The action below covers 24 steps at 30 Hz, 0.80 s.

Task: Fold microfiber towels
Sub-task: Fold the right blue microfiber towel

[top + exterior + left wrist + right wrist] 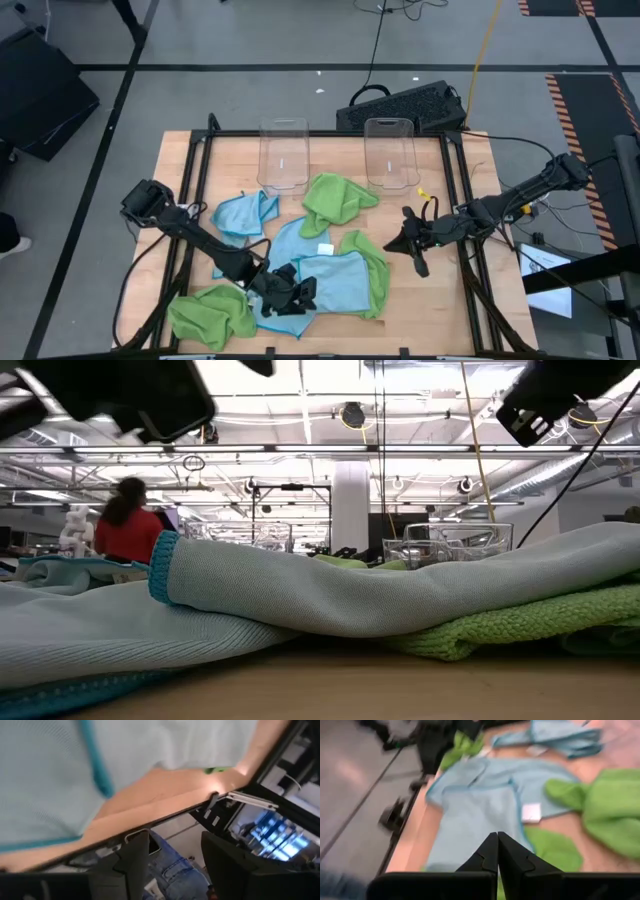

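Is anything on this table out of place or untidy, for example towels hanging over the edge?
Yes. Most of the microfiber towels lie crumpled and overlapping, but a light blue one in the middle lies flat. One green towel sits bunched at the table's front edge by the left gripper. The two clear bins stand upright and look empty.

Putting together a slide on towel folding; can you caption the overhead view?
Left gripper open at a light blue towel near the table's front edge; right gripper shut, waiting beside scattered towels.

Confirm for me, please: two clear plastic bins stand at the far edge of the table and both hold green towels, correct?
Not quite. The two clear bins do stand at the far edge, but the high view shows both empty; the nearest green towel lies on the table in front of them.
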Each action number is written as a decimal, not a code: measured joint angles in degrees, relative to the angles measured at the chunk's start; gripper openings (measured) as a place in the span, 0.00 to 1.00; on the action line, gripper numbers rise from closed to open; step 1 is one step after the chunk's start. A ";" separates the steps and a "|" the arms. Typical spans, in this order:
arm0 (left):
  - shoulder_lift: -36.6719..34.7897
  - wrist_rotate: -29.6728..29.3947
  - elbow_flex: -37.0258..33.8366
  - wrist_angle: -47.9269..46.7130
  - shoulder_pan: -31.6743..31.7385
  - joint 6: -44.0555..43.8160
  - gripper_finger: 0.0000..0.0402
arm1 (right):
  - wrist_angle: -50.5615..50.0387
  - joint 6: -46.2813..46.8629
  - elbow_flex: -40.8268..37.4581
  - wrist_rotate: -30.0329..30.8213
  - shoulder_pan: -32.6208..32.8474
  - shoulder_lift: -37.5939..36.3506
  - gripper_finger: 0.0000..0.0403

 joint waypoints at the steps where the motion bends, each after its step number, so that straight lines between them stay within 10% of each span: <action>1: 0.00 -0.51 0.00 -0.94 -0.52 -1.29 0.46 | -1.09 -1.01 0.00 -2.24 -0.29 -0.34 0.00; 12: 1.93 -1.17 0.00 -5.55 -1.26 -6.94 0.48 | -7.82 -5.80 0.00 -11.23 -0.91 -2.74 0.00; 24: 10.61 1.25 0.00 6.22 -0.57 -6.56 0.73 | -8.67 -4.61 0.00 -11.11 -0.92 -3.24 0.00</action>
